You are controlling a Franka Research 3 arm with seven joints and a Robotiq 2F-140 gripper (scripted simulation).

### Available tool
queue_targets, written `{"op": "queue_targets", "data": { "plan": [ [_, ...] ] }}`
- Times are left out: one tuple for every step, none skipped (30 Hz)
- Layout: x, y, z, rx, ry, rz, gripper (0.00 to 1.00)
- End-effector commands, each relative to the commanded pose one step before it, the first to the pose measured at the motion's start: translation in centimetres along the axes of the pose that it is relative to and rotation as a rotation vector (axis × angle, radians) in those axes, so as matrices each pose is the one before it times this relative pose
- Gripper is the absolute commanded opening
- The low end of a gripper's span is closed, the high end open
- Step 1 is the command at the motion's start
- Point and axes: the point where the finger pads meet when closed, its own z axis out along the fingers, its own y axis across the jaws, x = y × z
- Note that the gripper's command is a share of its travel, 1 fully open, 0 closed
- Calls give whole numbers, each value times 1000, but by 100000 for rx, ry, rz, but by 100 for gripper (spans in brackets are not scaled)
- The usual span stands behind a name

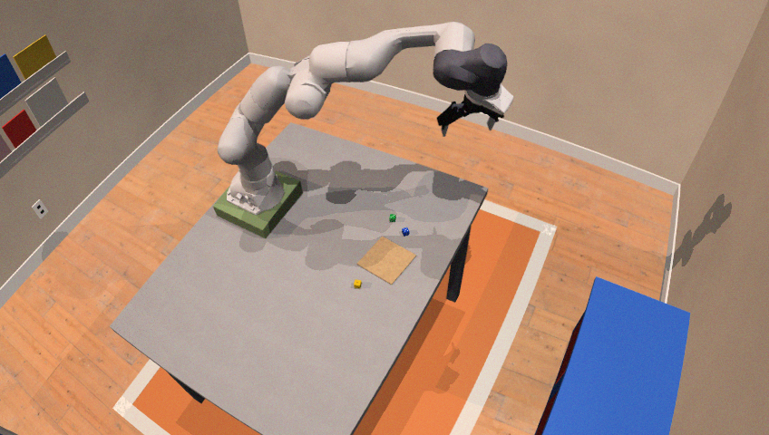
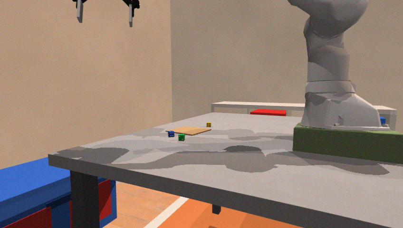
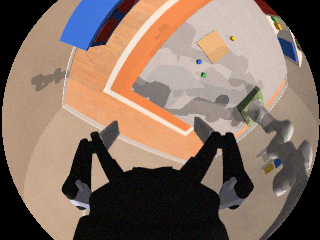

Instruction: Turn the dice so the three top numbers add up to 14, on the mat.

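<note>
Three dice: all off the mat (image 1: 386,260) (image 2: 188,130) (image 3: 213,46); blue die (image 1: 404,231) (image 2: 171,133) (image 3: 199,62) and green die (image 1: 393,217) (image 2: 181,137) (image 3: 204,75) near one side, yellow die (image 1: 356,284) (image 2: 208,124) (image 3: 233,38) opposite
Gripper (image 1: 467,129) (image 2: 105,23) (image 3: 155,125): spread wide, high up, holding nothing
Top numbers: too small to tell; read them before choosing turns
Approach: best lowered straight, fingers square to two die faces
Mat: thin; set dice well inside its edges without pressing

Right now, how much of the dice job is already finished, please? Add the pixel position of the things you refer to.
Nothing looks finished: the blue die (image 1: 404,231) (image 2: 171,133) (image 3: 199,62), green die (image 1: 392,217) (image 2: 181,137) (image 3: 204,75) and yellow die (image 1: 357,284) (image 2: 208,124) (image 3: 233,38) all lie off the tan mat (image 1: 386,260) (image 2: 188,130) (image 3: 213,46). The gripper (image 1: 467,129) (image 2: 105,24) (image 3: 155,125) is open and holds none. Left: placing all three, tops totalling 14, then withdrawing the arm.
</note>
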Motion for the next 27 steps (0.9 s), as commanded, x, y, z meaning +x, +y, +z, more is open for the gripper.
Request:
{"op": "queue_targets", "data": {
  "plan": [
    [-5, -2, -12, 18, 5, -8, 100],
    [0, 0, 0, 0, 0, 0, 100],
    [0, 0, 0, 0, 0, 0, 100],
    [0, 0, 0, 0, 0, 0, 100],
    [0, 0, 0, 0, 0, 0, 100],
    [0, 0, 0, 0, 0, 0, 100],
    [0, 0, 0, 0, 0, 0, 100],
    [0, 0, 0, 0, 0, 0, 100],
    [0, 0, 0, 0, 0, 0, 100],
    [0, 0, 0, 0, 0, 0, 100],
    [0, 0, 0, 0, 0, 0, 100],
    [0, 0, 0, 0, 0, 0, 100],
    [0, 0, 0, 0, 0, 0, 100],
    [0, 0, 0, 0, 0, 0, 100],
    [0, 0, 0, 0, 0, 0, 100],
    [0, 0, 0, 0, 0, 0, 100],
    [0, 0, 0, 0, 0, 0, 100],
    [7, 1, 1, 2, 8, 13, 100],
    [45, 10, 4, 14, 54, 85, 100],
    [116, 25, 9, 36, 139, 219, 100],
    [216, 48, 17, 66, 256, 406, 100],
    [338, 76, 28, 102, 401, 633, 100],
    [480, 111, 41, 144, 567, 892, 100],
    [635, 153, 57, 188, 747, 1171, 100],
    [802, 201, 77, 234, 937, 1462, 100],
    [975, 257, 100, 280, 1130, 1755, 100],
    [1151, 319, 129, 324, 1322, 2041, 100]
  ]
}}
